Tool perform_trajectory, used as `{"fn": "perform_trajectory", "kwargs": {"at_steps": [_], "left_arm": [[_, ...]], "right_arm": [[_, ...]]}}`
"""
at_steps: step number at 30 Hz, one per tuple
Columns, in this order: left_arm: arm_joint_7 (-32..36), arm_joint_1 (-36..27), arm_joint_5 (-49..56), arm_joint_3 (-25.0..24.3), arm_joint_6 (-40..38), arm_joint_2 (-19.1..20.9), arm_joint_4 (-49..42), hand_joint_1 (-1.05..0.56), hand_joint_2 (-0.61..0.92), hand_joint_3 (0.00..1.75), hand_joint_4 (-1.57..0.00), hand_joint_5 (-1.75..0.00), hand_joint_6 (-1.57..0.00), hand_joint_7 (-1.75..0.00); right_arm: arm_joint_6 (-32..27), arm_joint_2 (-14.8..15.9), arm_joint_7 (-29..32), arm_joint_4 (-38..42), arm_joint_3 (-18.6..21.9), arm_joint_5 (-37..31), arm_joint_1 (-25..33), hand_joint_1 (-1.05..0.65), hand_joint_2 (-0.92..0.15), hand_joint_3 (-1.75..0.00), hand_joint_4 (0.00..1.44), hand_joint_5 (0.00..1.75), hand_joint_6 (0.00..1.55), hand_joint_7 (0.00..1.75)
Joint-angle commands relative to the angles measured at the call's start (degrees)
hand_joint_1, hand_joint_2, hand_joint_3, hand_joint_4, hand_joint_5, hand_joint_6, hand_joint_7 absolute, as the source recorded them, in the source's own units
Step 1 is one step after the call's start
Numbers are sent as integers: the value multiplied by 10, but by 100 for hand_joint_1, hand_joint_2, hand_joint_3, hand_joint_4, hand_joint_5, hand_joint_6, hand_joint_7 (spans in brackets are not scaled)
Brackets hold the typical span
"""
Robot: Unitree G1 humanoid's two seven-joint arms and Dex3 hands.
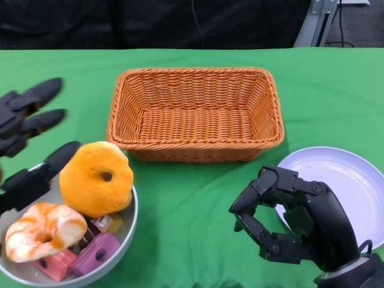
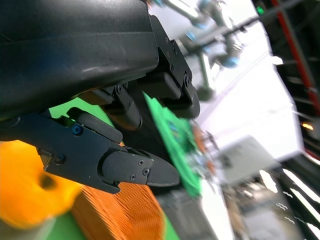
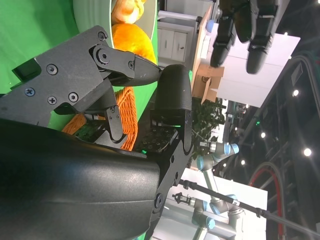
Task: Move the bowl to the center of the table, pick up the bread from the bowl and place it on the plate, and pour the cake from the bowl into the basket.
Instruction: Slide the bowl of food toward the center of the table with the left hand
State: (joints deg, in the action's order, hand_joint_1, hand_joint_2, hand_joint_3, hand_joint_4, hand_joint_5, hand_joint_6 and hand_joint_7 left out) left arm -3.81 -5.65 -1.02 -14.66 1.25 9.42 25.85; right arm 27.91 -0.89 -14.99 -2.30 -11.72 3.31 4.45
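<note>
- The fingers of the black left hand are spread apart and nothing is held; the lowest finger is seen at the rim of the grey round bowl, just beside the orange ring-shaped bread.
- The fingers of the black right hand are curled inward with nothing between them; the hand is held over the green table, partly in front of the white round plate.
- The bowl is found at the front left corner of the table, and the orange bread is perched on top of its contents, leaning over the rim.
- Beside that bread, a glazed orange-and-white ring bread is lying in the bowl, with small pink and purple cake blocks underneath.
- The orange woven rectangular basket is placed at the middle of the table, toward the far edge, apart from the bowl.
- The plate is set at the right edge, near the front.
</note>
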Motion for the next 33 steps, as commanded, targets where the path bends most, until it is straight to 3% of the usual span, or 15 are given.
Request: {"fn": "perform_trajectory", "kwargs": {"at_steps": [1,5,15,19,26,33], "left_arm": [[18,-11,30,-19,0,15,-14,-75,92,35,-43,-6,-43,0],[17,-18,38,-30,3,20,-31,-80,92,43,-37,-1,-34,0],[31,-41,64,-45,7,21,-51,-86,92,48,-33,0,-34,-1],[77,-49,100,-57,-46,5,-52,-88,92,53,-32,-1,-34,0],[48,-57,72,-62,-114,23,-56,-87,92,66,-22,0,-21,0],[42,-58,67,-62,-127,30,-54,-88,92,70,-20,0,-18,0]], "right_arm": [[2,2,3,2,4,4,-1,-33,-57,-83,83,142,78,115],[13,1,0,11,4,6,-3,-32,-58,-82,83,142,79,114],[4,1,-3,7,1,12,-1,-31,-57,-83,81,143,78,114],[10,-2,1,8,2,7,0,-32,-56,-83,83,143,79,114],[12,-4,0,11,3,11,0,-32,-55,-85,84,143,81,113],[11,-4,0,11,3,10,0,-32,-54,-86,83,143,81,111]]}}
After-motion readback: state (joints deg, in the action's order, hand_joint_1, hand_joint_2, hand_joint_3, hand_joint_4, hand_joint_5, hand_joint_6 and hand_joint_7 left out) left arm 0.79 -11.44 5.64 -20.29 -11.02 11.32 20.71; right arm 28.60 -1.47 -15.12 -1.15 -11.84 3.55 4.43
